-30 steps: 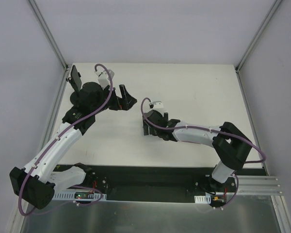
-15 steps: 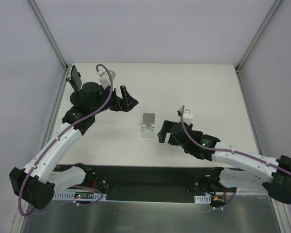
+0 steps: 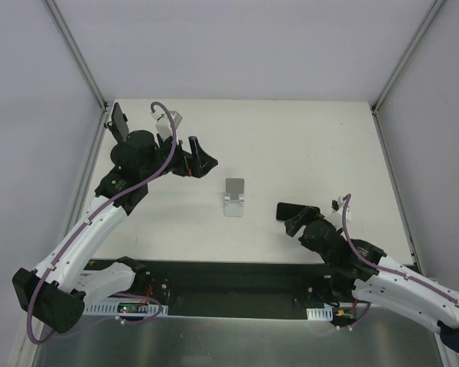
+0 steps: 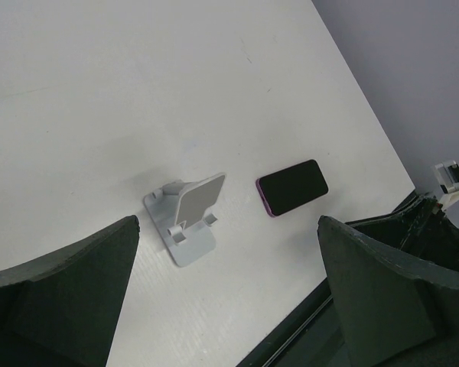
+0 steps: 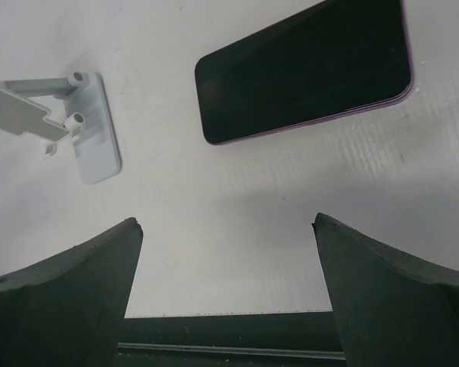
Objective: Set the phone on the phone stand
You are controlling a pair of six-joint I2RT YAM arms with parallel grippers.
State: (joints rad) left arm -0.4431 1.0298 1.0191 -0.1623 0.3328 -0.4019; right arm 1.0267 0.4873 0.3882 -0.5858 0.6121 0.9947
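- The right gripper point(image 5: 226, 222) is held with its jaws spread wide and nothing between them, above the table point(image 3: 306, 138).
- The phone point(image 5: 306, 73) is seen lying flat and screen up on the table, just ahead of those jaws and not gripped.
- The phone stand point(image 5: 92, 141) is set apart from the phone, on its left, and nothing is carried on it.
- The left gripper point(image 4: 228, 229) is also held wide apart and empty, well back from both.
- The step in hand is judged to be the approach for picking up the phone.
- Next, the jaws would need to be lowered and aligned across the phone's narrow sides.
- The stand's back plate is cut off at the edge of the right wrist view.
- From above, the phone is hard to tell from the dark gripper.
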